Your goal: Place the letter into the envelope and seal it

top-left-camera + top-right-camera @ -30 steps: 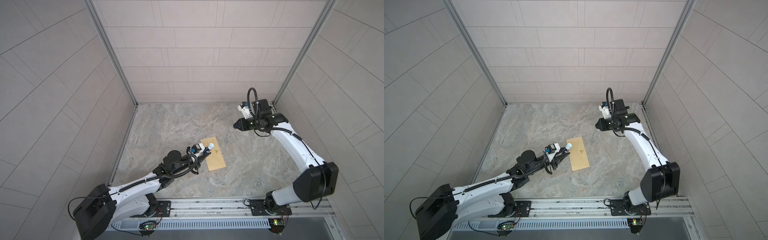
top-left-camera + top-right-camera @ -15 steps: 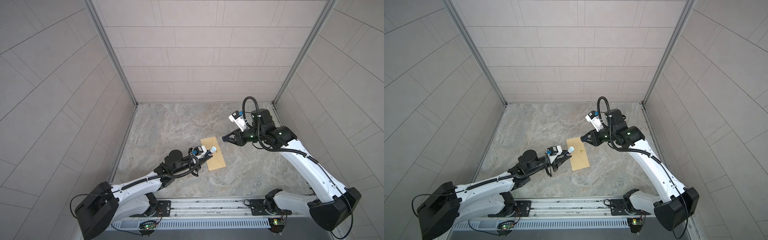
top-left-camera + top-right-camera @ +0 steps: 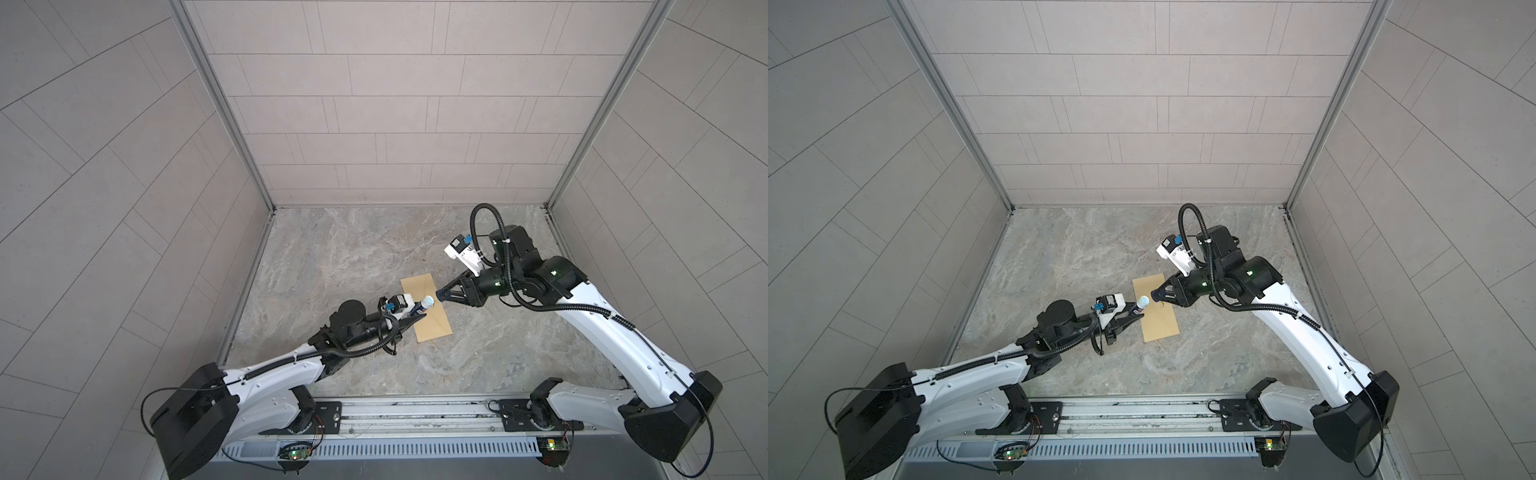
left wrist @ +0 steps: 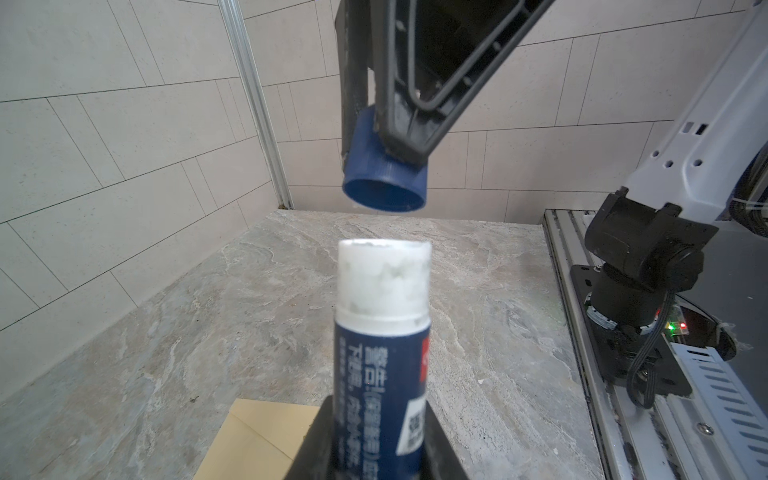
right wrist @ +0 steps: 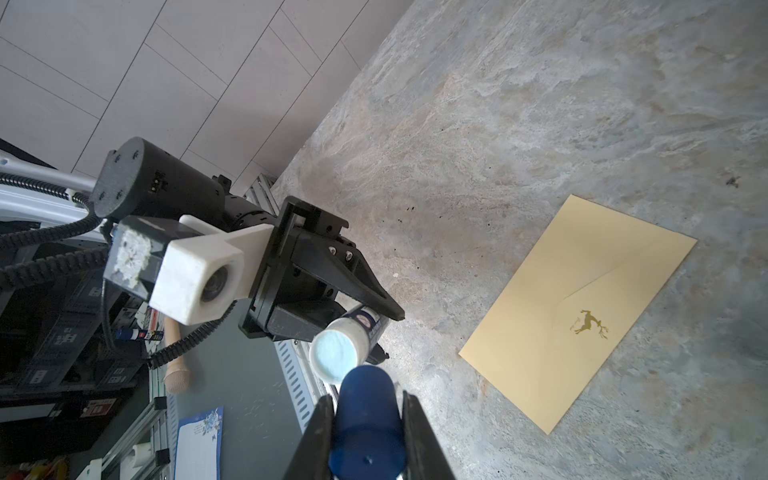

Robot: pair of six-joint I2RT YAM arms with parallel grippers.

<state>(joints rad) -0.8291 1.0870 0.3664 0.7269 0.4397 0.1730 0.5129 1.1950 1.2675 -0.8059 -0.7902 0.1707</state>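
Left jaws are clamped on a glue stick (image 4: 382, 365), right jaws on its blue cap (image 4: 384, 183), held just apart. Below the left gripper (image 3: 419, 319) and right gripper (image 3: 440, 296), the envelope (image 3: 434, 325) lies flat near the middle of the stone table (image 3: 353, 257), flap folded down. It looks light, thin and bendy, made of smooth paper, so pinching one edge seems best. No letter shows on the table.

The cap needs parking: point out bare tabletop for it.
Bare: table from the envelope to the rear wall, and between envelope and front rail. Crowded: over the envelope, where left gripper and right gripper nearly meet.
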